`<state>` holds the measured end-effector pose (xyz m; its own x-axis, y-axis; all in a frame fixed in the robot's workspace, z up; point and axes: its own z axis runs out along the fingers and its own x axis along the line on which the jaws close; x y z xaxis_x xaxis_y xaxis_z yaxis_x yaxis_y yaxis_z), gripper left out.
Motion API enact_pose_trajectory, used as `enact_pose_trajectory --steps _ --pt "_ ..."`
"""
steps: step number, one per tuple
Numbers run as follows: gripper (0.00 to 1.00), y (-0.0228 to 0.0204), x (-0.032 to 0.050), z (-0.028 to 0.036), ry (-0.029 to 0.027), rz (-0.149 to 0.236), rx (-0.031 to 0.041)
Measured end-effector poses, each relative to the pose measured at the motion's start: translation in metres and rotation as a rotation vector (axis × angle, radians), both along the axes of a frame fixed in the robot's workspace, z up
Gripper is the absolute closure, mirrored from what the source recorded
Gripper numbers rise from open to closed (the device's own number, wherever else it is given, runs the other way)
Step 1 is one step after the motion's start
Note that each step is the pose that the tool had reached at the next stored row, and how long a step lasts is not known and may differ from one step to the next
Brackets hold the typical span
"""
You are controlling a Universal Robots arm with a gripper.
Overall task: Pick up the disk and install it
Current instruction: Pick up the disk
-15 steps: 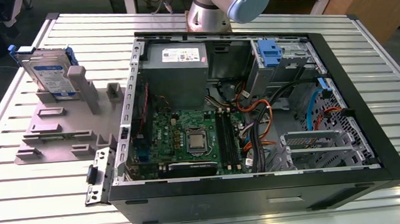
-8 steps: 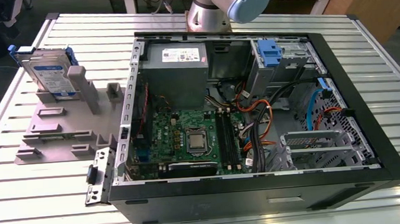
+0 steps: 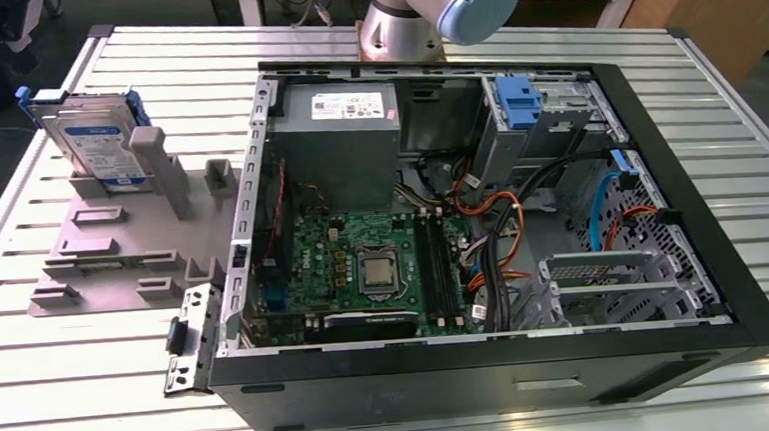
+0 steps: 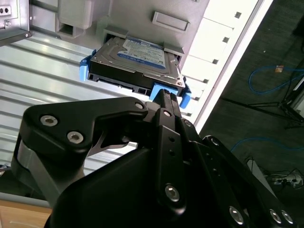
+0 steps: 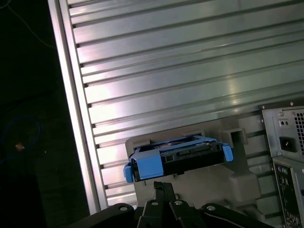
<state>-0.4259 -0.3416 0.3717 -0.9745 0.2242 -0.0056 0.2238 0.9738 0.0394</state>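
Disk (image 3: 92, 133) stands on edge in grey holder (image 3: 106, 248) on surface (image 3: 74, 375), at the exterior view's left of open computer case (image 3: 708, 256). Upright, so its edge is graspable. Gripper (image 4: 166, 95) closed, empty, near it.

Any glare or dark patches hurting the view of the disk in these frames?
Exterior view: glare on the table slats, disk evenly lit. Second wrist view: table edge past the disk blown out white, gripper a dark mass. First wrist view: bright streaks on the slats, floor almost black, disk's near face shaded.
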Motion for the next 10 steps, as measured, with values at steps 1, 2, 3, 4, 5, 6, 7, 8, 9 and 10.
enact_pose_trajectory --steps 1,2,3,4,5,6,7,8,9,10 --pt "0.89 0.0000 0.0000 0.0000 0.0000 -0.001 0.0000" --pt "0.89 0.0000 0.0000 0.0000 0.0000 -0.002 0.0000" --pt "0.89 0.0000 0.0000 0.0000 0.0000 -0.002 0.0000" --pt "0.89 0.0000 0.0000 0.0000 0.0000 -0.003 0.0000" --pt "0.89 0.0000 0.0000 0.0000 0.0000 -0.004 0.0000" --pt "0.89 0.0000 0.0000 0.0000 0.0000 -0.005 0.0000" --pt "0.89 0.0000 0.0000 0.0000 0.0000 -0.006 0.0000" --pt "0.89 0.0000 0.0000 0.0000 0.0000 -0.010 0.0000" --pt "0.89 0.0000 0.0000 0.0000 0.0000 -0.017 0.0000" --pt "0.89 0.0000 0.0000 -0.0001 0.0000 -0.028 0.0000"
